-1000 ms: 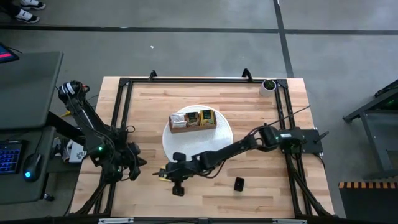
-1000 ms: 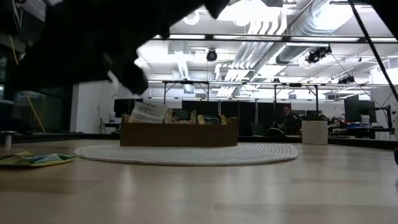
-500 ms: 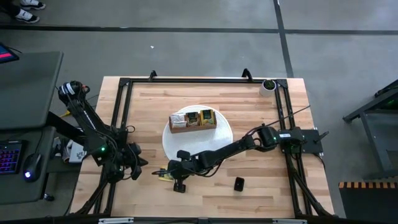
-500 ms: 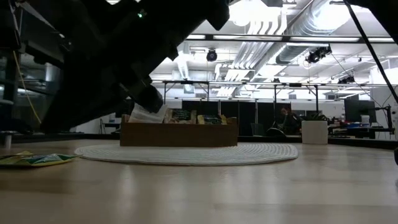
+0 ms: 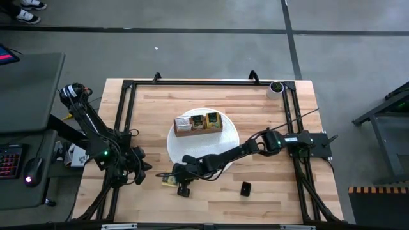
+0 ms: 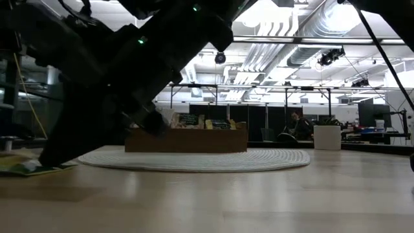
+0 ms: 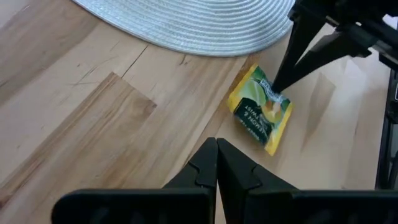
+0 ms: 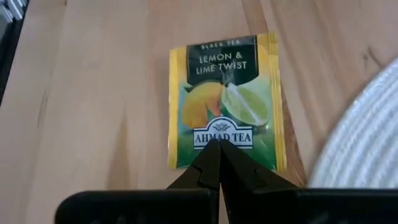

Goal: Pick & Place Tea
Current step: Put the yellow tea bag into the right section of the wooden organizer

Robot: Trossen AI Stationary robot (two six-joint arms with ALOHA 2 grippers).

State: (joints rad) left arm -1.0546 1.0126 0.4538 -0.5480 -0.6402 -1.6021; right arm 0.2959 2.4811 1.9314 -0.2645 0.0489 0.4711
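- High view: right gripper (image 5: 181, 183) reaches across to the table's front half, left of centre, over the tea packet (image 5: 169, 181) just off the round mat (image 5: 227, 145); left gripper (image 5: 137, 167) waits near the left edge.
- Low view: packet (image 6: 19, 164) lies flat on the table.
- Left wrist view: left fingers pressed together (empty); the right gripper's tip (image 7: 278, 85) meets the packet's (image 7: 261, 111) far end.
- Right wrist view: right fingers pressed together, tips at the packet's (image 8: 224, 99) near edge, nothing pinched; they must spread.

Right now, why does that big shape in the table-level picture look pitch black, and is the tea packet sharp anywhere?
Low view: the arm is backlit by bright ceiling lights, so it shows as a silhouette. Right wrist view: the packet is crisp, its print readable. Left wrist view: it casts a soft shadow on the table.
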